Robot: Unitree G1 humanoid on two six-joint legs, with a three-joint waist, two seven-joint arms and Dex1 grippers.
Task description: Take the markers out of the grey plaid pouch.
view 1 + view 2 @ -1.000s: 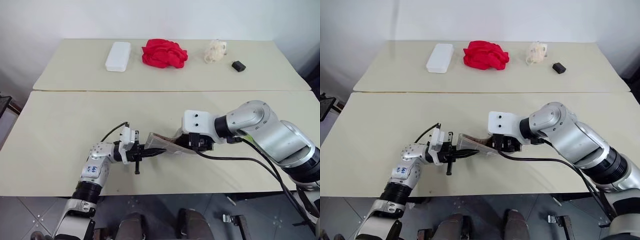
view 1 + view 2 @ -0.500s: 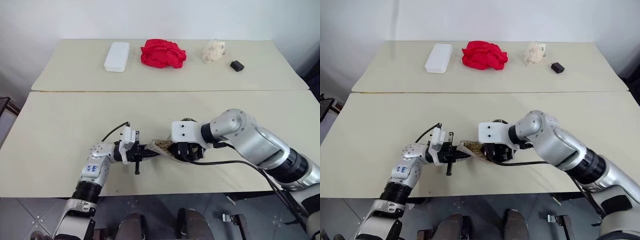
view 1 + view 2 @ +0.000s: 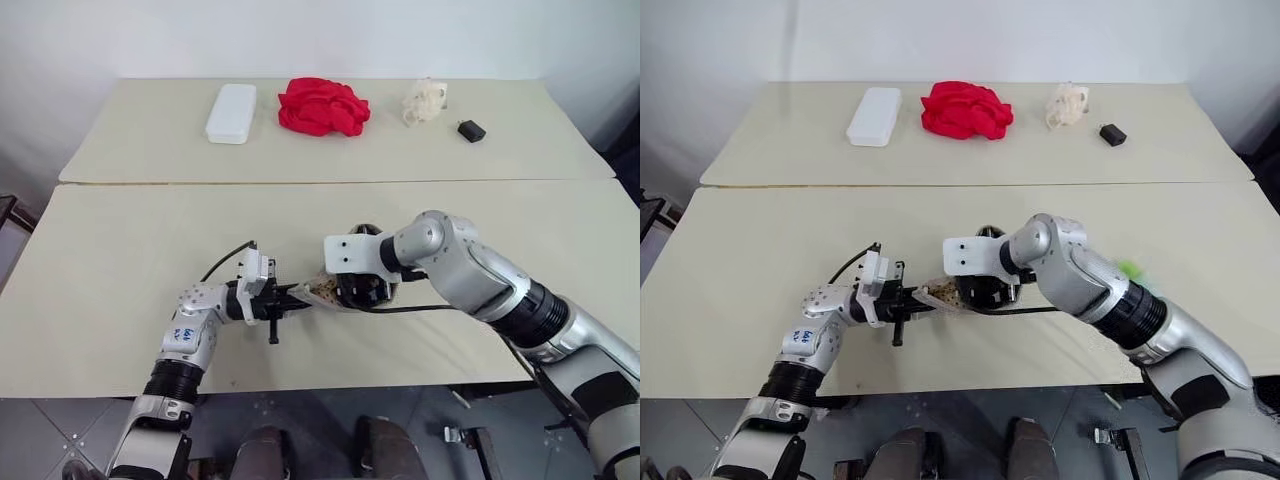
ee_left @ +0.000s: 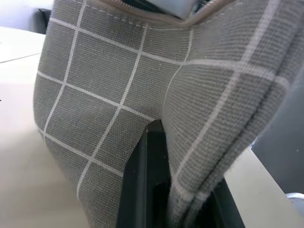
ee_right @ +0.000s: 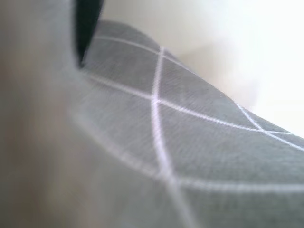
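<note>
The grey plaid pouch (image 4: pixel 142 90) shows thin white grid lines, its fabric creased. The left gripper (image 3: pixel 290 300) clamps its left end. The right gripper (image 3: pixel 985 290) is spread open at its mouth.

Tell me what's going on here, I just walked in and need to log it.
A two-armed robot is working on a grey plaid pouch at the near table. Its left claw is shut on one end of the pouch, holding it off the tabletop. The right claw is at the pouch's other end, which looks open, jaws wide. No markers are out yet. On the far table lie a white case, a red cloth, a pale crumpled item and a small black object.
</note>
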